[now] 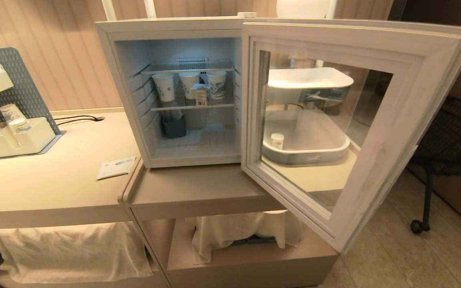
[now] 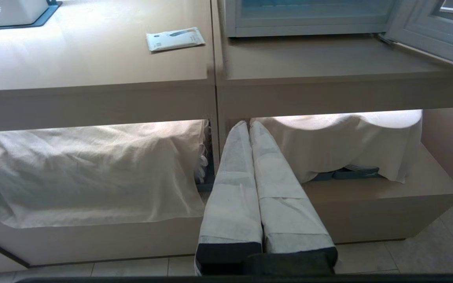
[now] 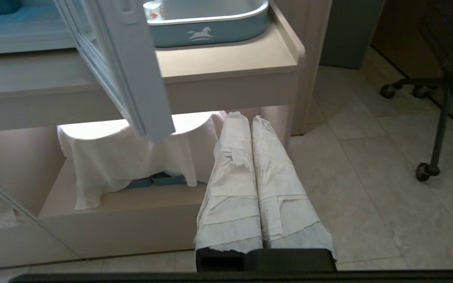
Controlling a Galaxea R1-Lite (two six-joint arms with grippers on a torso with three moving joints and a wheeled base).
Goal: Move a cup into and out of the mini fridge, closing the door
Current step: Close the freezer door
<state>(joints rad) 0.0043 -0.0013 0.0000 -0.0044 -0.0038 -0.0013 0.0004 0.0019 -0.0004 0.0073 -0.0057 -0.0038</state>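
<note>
- cup (image 1: 201,95) on mini fridge (image 1: 174,92) middle shelf, door (image 1: 346,120) swung wide.
- left gripper (image 2: 250,125), right gripper (image 3: 242,117) jaws closed, empty, low, below tabletop (image 1: 198,188) front edge.
- left looks nearer.

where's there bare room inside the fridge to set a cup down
The mini fridge floor is bare right of the dark bin. The middle shelf is crowded: three paper cups and the cup. The top shelf looks bare. The door stands open.

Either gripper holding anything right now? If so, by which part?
Nothing held. The left gripper and right gripper are both shut on nothing, low in front of the cabinet.
</note>
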